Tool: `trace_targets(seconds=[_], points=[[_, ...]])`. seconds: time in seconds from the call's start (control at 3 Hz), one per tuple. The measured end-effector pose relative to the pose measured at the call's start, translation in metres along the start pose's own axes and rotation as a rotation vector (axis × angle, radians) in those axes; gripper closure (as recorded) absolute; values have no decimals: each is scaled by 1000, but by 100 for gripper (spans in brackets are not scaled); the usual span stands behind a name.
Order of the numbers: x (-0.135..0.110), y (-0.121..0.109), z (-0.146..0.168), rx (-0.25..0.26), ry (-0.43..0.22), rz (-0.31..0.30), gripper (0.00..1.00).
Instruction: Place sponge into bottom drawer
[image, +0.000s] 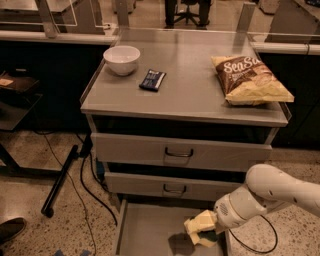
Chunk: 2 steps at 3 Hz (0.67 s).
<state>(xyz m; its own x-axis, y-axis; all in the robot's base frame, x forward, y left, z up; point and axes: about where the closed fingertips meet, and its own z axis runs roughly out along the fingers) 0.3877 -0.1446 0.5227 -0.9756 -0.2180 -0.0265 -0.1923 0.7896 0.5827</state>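
Note:
The bottom drawer (145, 227) is pulled open at floor level, a wide grey tray with a flat floor. My gripper (201, 230) hangs over its right side, reaching in from the right on a white arm. Its pale fingers (199, 221) are closed on the sponge (210, 236), of which only a dark green edge shows between them. The gripper's shadow falls on the drawer floor just below and to the left.
Two handled drawers (177, 152) above are shut. On the cabinet top sit a white bowl (121, 59), a dark blue snack wrapper (152, 79) and a chip bag (250, 79). A black pole (60, 180) and cables lie on the floor at left.

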Motion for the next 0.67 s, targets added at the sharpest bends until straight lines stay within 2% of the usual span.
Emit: trace_targets(seconds=[0.33,0.67], points=[[-13,-25,25,-82,-102,84,100],[-32,-67,61,-138,-200,191,100]])
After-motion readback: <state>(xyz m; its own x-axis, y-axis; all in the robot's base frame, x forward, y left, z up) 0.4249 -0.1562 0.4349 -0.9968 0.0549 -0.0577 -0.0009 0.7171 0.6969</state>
